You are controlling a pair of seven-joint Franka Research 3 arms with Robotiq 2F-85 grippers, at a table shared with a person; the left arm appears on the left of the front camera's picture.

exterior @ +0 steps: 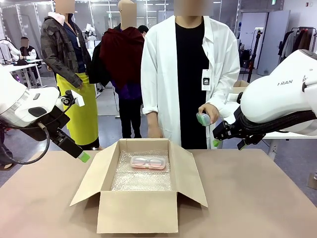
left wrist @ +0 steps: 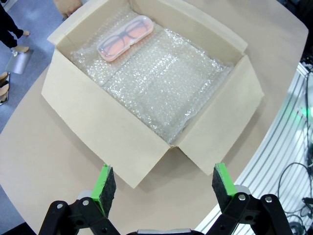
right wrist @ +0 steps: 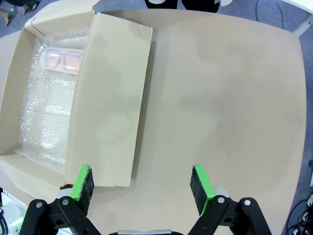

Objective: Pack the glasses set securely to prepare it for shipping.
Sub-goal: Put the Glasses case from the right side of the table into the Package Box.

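Left and right jaws wide open, empty. Judge pale pink translucent oblong glasses case (exterior: 147, 162), in brown cardboard box (exterior: 138, 210) by bench (exterior: 262, 198) far edge, light, stiff, slick; grip across narrow width.

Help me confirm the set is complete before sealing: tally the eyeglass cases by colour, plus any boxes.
Cardboard box: 1
Pink eyeglass case: 1, lying inside it
Mint green eyeglass case: 1, in the person's hand
Total: 3
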